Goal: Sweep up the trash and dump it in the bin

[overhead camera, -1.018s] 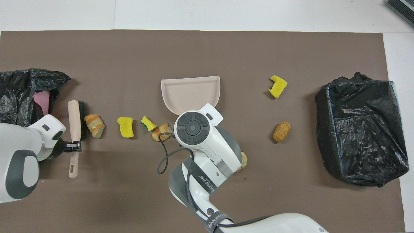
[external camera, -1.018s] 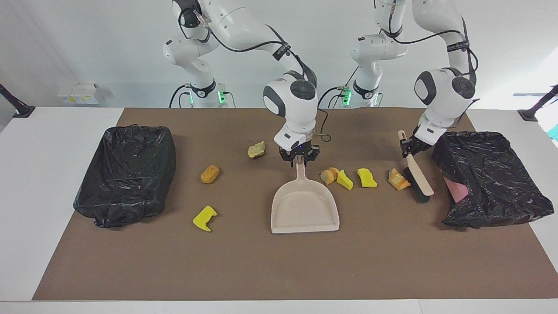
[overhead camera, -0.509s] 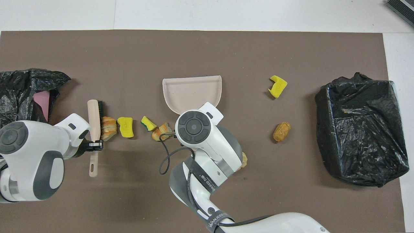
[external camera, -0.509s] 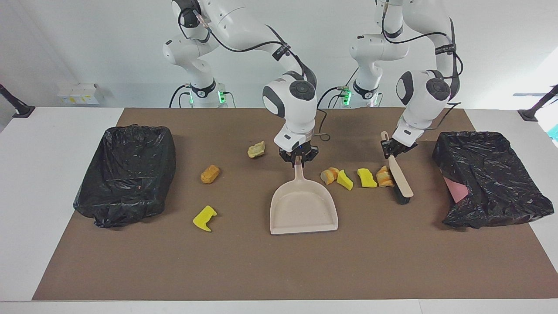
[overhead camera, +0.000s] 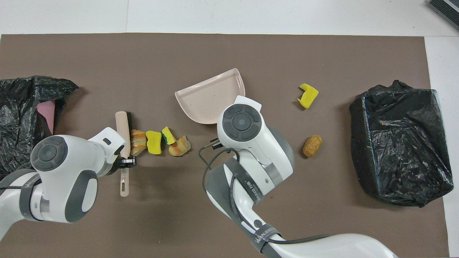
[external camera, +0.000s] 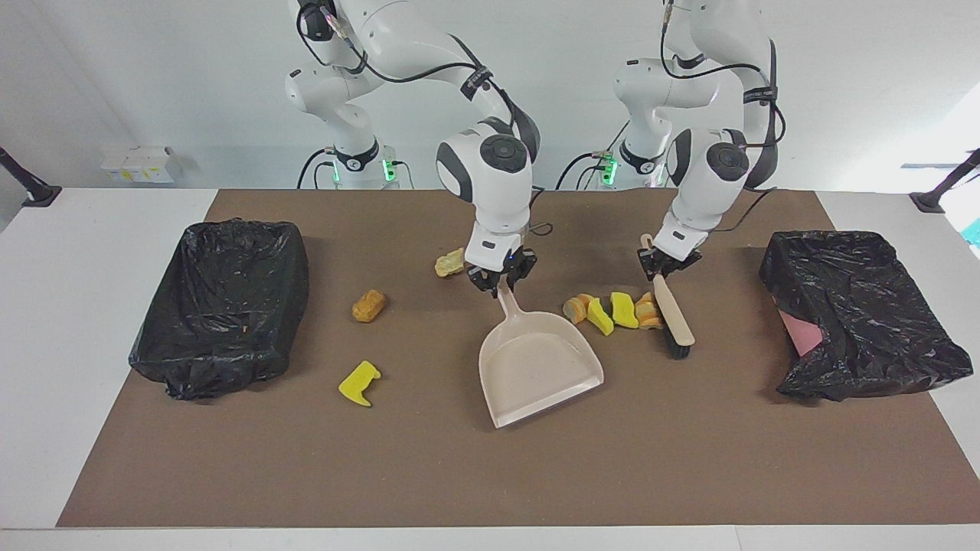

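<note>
My right gripper [external camera: 501,280] is shut on the handle of the beige dustpan [external camera: 536,363], which lies slanted on the mat [overhead camera: 211,100]. My left gripper [external camera: 663,265] is shut on the handle of the brush [external camera: 674,317], whose bristles press against a tight row of trash: an orange lump [external camera: 648,312], two yellow chunks [external camera: 624,310] and another orange lump [external camera: 576,308], beside the pan. More trash lies toward the right arm's end: a pale lump [external camera: 450,262], a tan lump [external camera: 369,305] and a yellow chunk [external camera: 359,383].
A bin lined with a black bag [external camera: 222,302] stands at the right arm's end of the brown mat. A second black-bagged bin [external camera: 861,314] with something pink inside stands at the left arm's end.
The left gripper has swept the brush toward the dustpan, bunching the scraps into a tight row. The right gripper has shifted toward its own end and turned the dustpan aslant.
</note>
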